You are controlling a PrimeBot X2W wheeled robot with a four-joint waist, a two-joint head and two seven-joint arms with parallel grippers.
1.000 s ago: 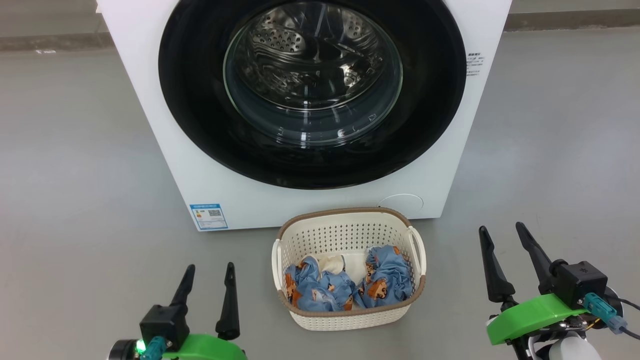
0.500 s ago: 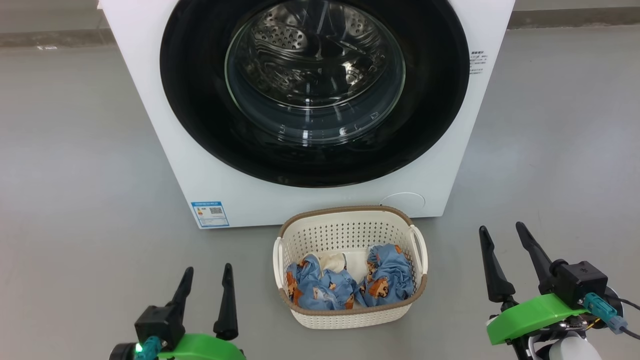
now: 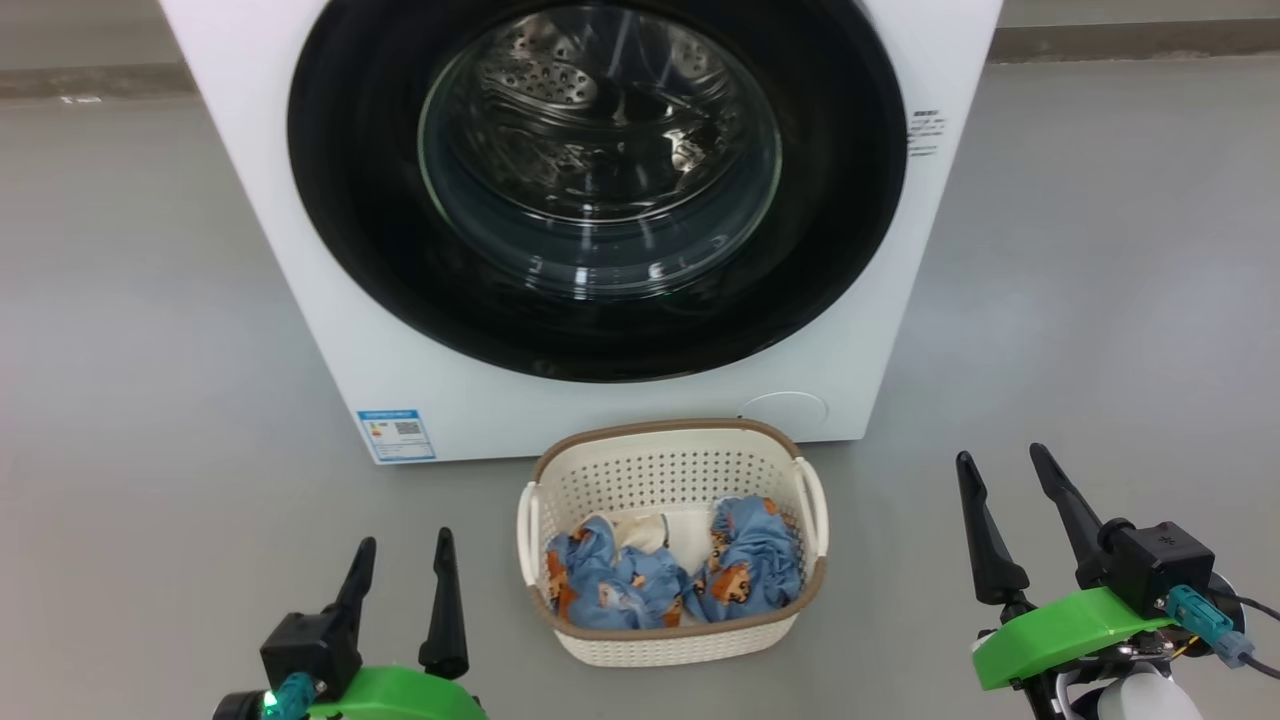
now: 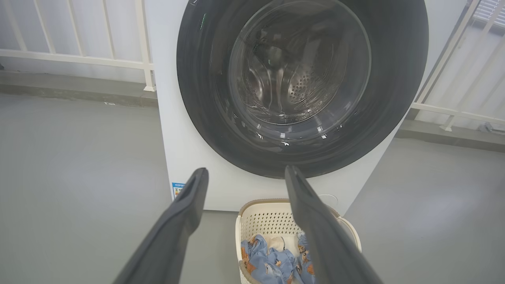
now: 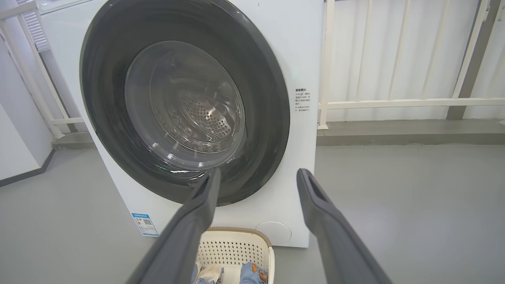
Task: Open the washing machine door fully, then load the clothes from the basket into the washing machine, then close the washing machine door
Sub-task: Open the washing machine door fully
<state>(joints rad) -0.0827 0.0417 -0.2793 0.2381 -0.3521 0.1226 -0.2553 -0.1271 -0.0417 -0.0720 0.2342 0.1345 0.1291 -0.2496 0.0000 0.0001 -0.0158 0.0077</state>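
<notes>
"Head view first: how does the washing machine door [image 3: 597, 180] sit?"

"Shut, as far as I can see from above. Its glossy black rim lies flat against the front of the washing machine [image 3: 430, 410]. Through the glass bowl I can make out the steel drum [image 3: 560, 90]."

"And the laundry?"

"The clothes [image 3: 640, 585] are in the basket [image 3: 665, 465]. I see two crumpled blue bundles with bears toward its near side, and a cream-white piece [image 3: 690, 528] between and behind them. The basket stands upright on the grey floor [image 3: 150, 350], just in front of the machine. It is below the door's lower edge and to the right of the blue label [image 3: 396, 433]."

"Your grippers?"

"My left gripper [image 3: 404, 540] is at the lower left, beside the basket but apart from it, pointing toward the machine. Its jaws are spread wide with nothing between them. My right gripper [image 3: 1000, 455] is at the lower right, farther from the basket, just as wide and just as empty."

"Do the wrist views agree?"

"They do. In the left wrist view my two fingers [image 4: 189, 209] stand well apart, with the door's lower rim and the basket's far wall showing between them. In the right wrist view the door is to the left, a printed notice [image 5: 302, 100] sits by the machine's right edge, and a white railing [image 5: 394, 103] runs behind."
</notes>
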